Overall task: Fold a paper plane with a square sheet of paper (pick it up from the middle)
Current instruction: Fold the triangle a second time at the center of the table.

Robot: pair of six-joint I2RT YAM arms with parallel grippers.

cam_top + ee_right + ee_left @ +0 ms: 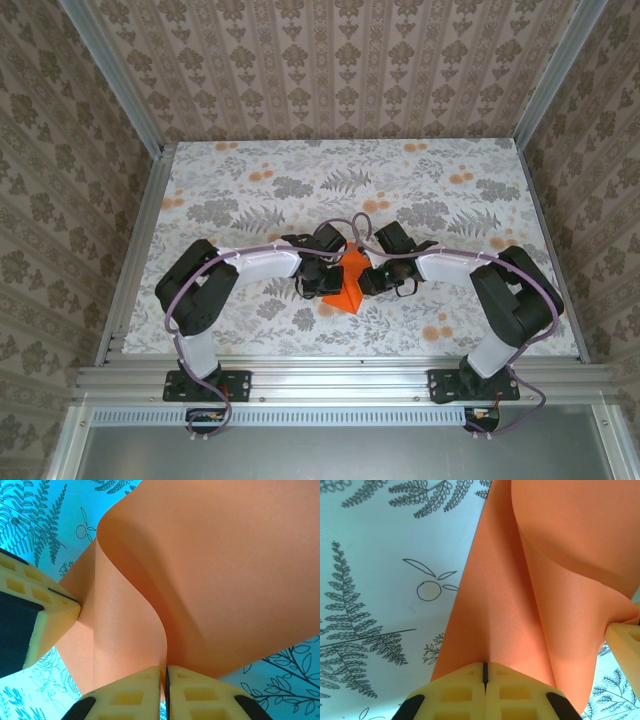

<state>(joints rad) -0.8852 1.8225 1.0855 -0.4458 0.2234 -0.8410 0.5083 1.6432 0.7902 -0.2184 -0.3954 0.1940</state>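
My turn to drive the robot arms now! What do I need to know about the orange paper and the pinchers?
Left gripper: shut on the orange sheet of paper.
Right gripper: slightly open around the same sheet, close beside the left.
Paper: between them over the middle of the table, bowed in soft curves.
Done: sheet grabbed by the left.
Left: no dart shape yet, so the plane's folds seem mostly undone.
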